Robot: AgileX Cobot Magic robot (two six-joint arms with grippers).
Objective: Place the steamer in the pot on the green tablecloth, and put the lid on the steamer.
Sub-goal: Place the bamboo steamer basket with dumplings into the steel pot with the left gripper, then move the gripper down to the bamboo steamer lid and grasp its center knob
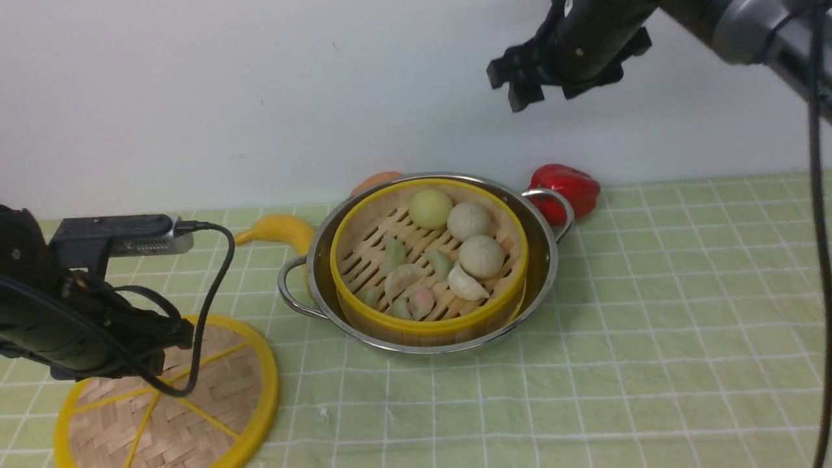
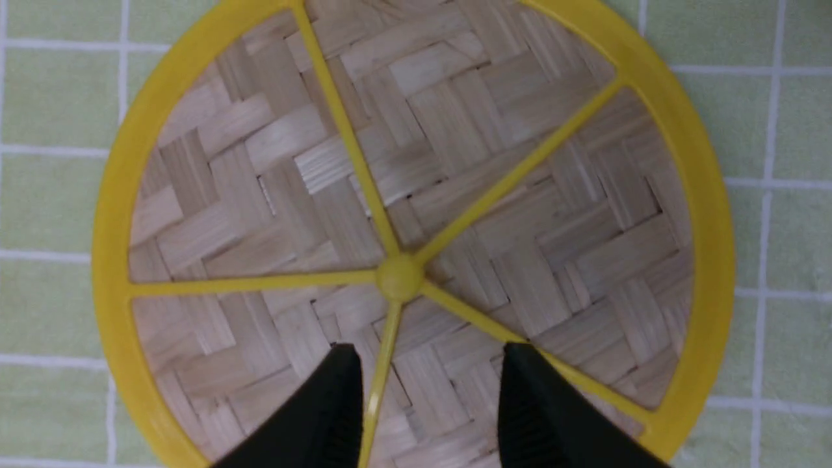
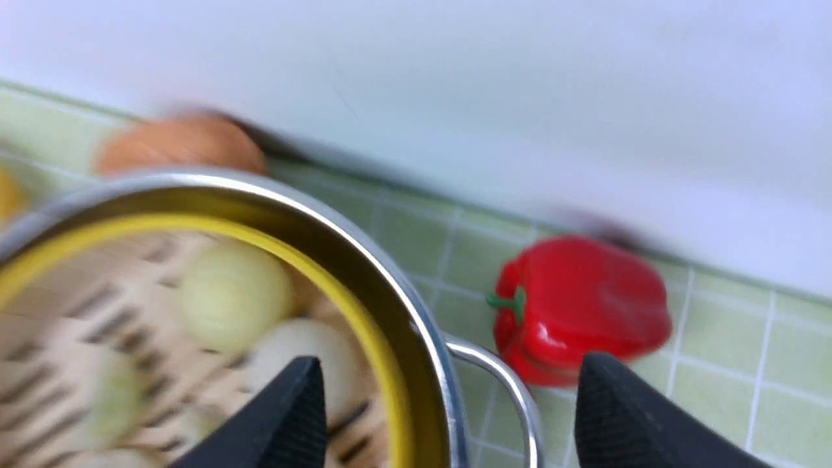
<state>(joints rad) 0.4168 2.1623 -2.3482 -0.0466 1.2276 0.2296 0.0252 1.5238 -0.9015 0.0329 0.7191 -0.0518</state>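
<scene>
Bamboo steamer (image 1: 429, 328) is in the pot (image 1: 541, 260) on the green tablecloth (image 1: 650, 292), so next up: my left claw (image 2: 426, 354) hangs spread over the lid (image 2: 455, 162), near left, and must pinch a spoke. Right claw (image 1: 530, 88) is spread too.

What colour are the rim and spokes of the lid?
Yellow, on the lid; the weave between is pale tan. Left wrist view shows it best.

Shiny steel pot (image 1: 549, 273), woven bamboo lid (image 2: 455, 162), matt cloth green tablecloth (image 1: 682, 325).
</scene>
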